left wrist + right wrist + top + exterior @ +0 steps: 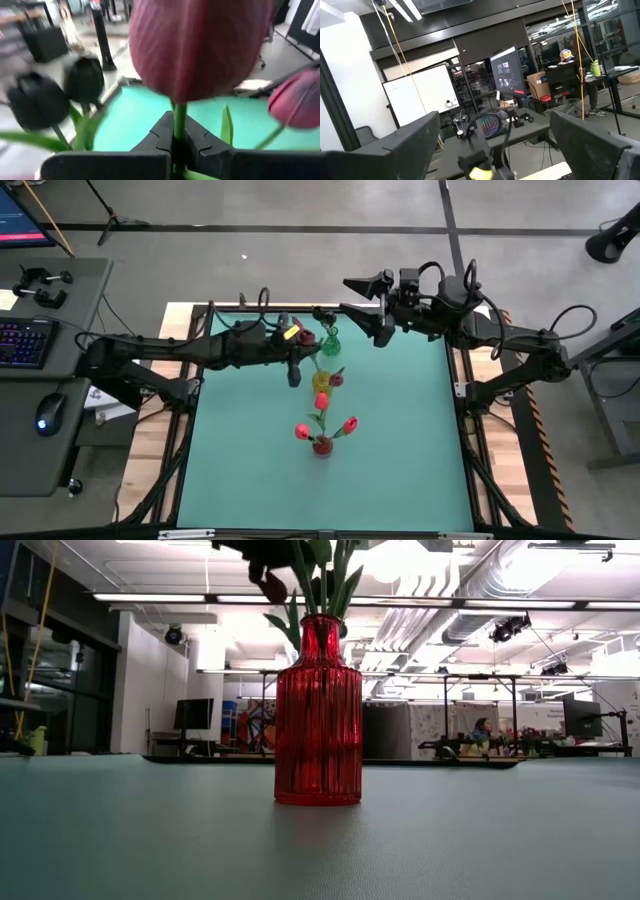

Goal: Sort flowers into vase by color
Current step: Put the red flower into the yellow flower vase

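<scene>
My left gripper [295, 373] reaches in from the table's left, beside the yellow vase [321, 381]. In its wrist view it [179, 150] is shut on a dark maroon tulip [200, 45], whose head fills the picture. A second maroon head [296, 100] and two dark heads [37, 102] show beside it. The red vase [322, 446] [318, 710] stands on its base mid-table and holds red tulips [302, 432]. A green vase [330, 340] stands near the far edge. My right gripper [368, 308] [495, 145] hovers open above the far edge. My left gripper pinches the maroon tulip's thin green stem [179, 125] between its two fingers, just below the head. The head stands beyond the fingertips [205, 145]. The stem's lower part is hidden behind the gripper, so what it rests on cannot be told.
The three vases stand in a line from the far edge toward mid-table. The green mat [400, 460] has open room left, right and near of the red vase. A desk with keyboard [22, 340] and mouse lies beyond the table's left side.
</scene>
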You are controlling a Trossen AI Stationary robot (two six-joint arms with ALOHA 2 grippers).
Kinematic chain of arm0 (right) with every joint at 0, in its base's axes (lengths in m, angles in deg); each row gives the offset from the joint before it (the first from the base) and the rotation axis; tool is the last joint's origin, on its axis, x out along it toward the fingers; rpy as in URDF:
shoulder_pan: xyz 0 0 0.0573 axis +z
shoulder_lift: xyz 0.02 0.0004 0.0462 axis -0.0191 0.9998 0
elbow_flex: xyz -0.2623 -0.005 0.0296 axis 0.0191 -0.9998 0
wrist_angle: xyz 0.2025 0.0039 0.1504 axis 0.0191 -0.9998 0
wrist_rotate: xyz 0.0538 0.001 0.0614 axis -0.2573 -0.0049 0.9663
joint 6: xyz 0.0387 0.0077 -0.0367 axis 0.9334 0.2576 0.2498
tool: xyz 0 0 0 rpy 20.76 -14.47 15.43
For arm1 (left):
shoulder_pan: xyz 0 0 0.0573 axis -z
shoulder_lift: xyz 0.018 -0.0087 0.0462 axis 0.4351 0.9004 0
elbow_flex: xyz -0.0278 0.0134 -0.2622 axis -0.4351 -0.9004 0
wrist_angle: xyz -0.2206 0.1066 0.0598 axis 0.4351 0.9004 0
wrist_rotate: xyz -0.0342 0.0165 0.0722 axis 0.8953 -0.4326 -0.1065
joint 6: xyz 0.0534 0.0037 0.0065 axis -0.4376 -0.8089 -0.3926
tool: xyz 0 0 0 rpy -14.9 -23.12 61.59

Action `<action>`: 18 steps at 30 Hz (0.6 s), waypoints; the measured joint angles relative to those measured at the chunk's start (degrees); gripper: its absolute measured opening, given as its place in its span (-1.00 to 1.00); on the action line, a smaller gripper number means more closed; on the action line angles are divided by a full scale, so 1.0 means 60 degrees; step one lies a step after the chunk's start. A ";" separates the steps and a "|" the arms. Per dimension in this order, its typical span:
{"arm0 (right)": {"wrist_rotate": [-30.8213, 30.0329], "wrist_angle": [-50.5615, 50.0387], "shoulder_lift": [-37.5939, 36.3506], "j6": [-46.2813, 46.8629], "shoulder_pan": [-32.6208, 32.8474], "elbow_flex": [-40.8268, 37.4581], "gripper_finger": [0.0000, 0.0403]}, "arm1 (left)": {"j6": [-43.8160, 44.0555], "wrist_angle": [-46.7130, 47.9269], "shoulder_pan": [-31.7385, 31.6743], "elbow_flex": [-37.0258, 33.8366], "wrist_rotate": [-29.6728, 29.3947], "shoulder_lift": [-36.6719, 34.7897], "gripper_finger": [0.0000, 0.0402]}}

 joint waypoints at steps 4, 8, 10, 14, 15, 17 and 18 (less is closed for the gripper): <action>0.0000 -0.0001 0.0000 -0.0014 0.0000 0.0000 0.83 | 0.0591 0.0676 -0.0046 -0.0004 0.0115 0.0094 -1.00; 0.0000 -0.0001 0.0004 -0.0025 0.0000 0.0000 0.83 | 0.0845 0.0887 -0.0046 -0.0004 0.0252 0.0108 -0.90; 0.0000 0.0002 0.0004 -0.0025 0.0000 0.0000 0.83 | 0.1013 0.0870 -0.0056 -0.0004 0.0544 0.0105 -0.78; 0.0000 0.0002 0.0004 -0.0026 0.0000 0.0000 0.83 | 0.1483 0.1024 -0.0060 -0.0004 0.0945 0.0105 -0.41; 0.0000 0.0002 0.0004 -0.0029 0.0000 0.0000 0.83 | 0.1634 0.1051 -0.0060 -0.0004 0.0991 0.0105 -0.31; 0.0000 0.0002 0.0004 -0.0029 0.0000 0.0000 0.83 | 0.1892 0.1163 -0.0060 -0.0004 0.1071 0.0066 -0.11; 0.0000 0.0002 0.0004 -0.0029 0.0000 0.0000 0.83 | 0.2020 0.1297 -0.0064 -0.0004 0.1077 -0.0009 -0.01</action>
